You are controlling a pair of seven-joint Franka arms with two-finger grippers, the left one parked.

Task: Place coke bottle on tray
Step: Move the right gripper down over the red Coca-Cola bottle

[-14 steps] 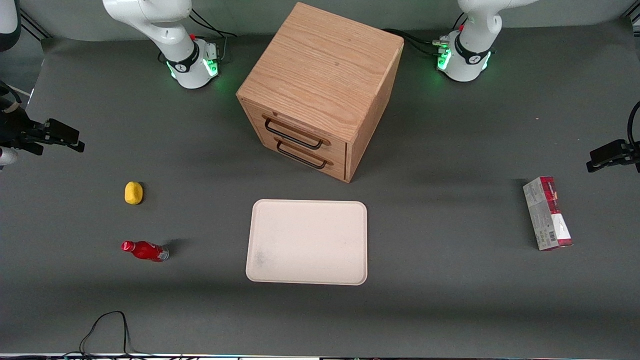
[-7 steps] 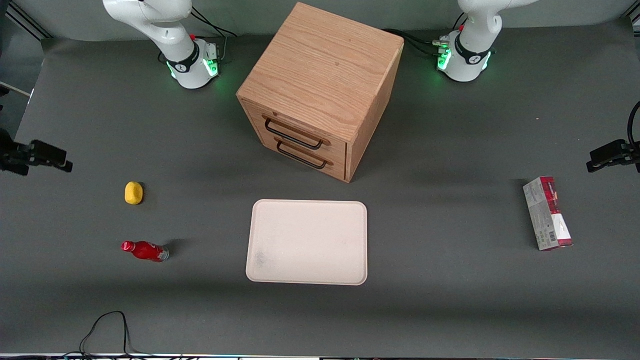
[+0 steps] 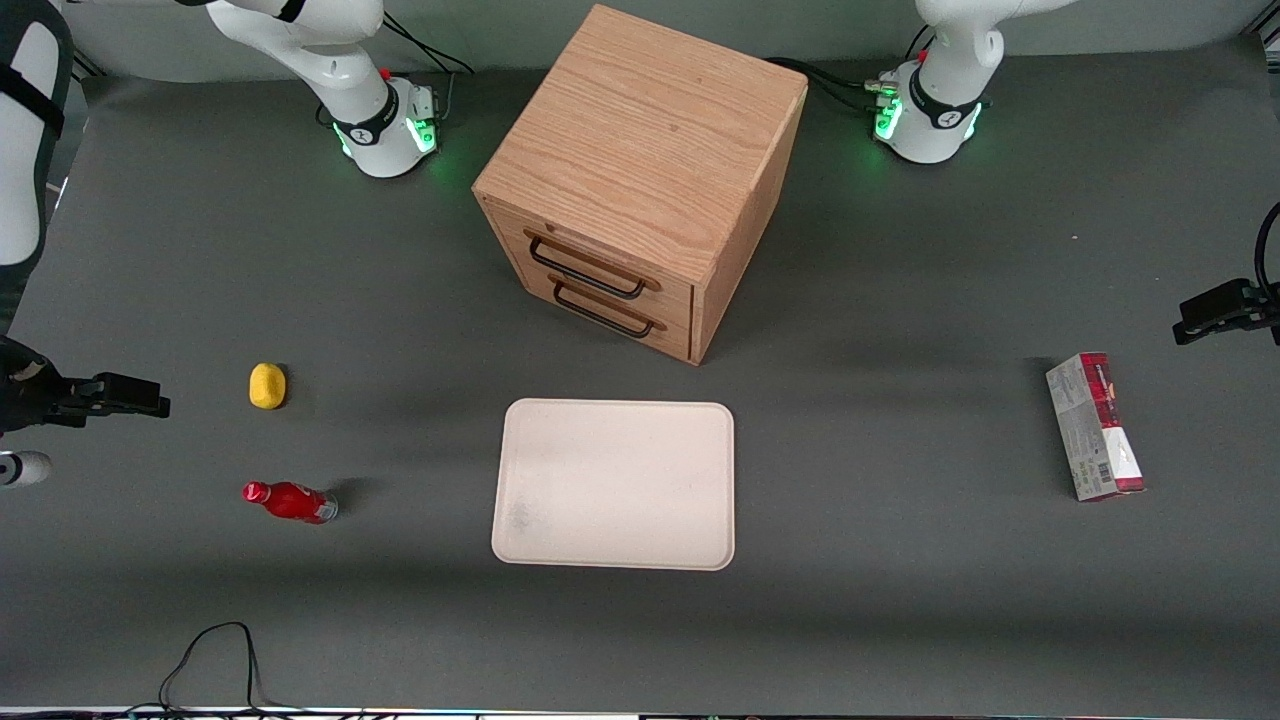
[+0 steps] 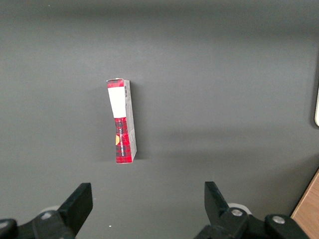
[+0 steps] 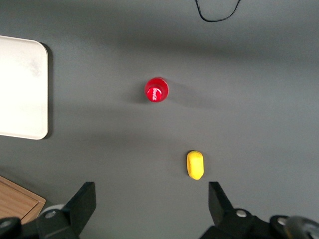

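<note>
**A:** Starting big: the dark grey desk carries a wooden two-drawer cabinet with black handles, both drawers closed.

**B:** And in front of its drawers, nearer the front camera, lies the flat cream-white rectangular tray, nothing on it.

**A:** The red-and-grey carton lies flat toward the parked arm's end.

**B:** The black two-finger claw hangs at the working arm's end, fingers spread wide, holding nothing.

**A:** The small red coke bottle stands upright on the desk, well apart from the tray, toward the working arm's end.

**B:** The yellow lemon-like lump sits near it, farther from the front camera.
</note>
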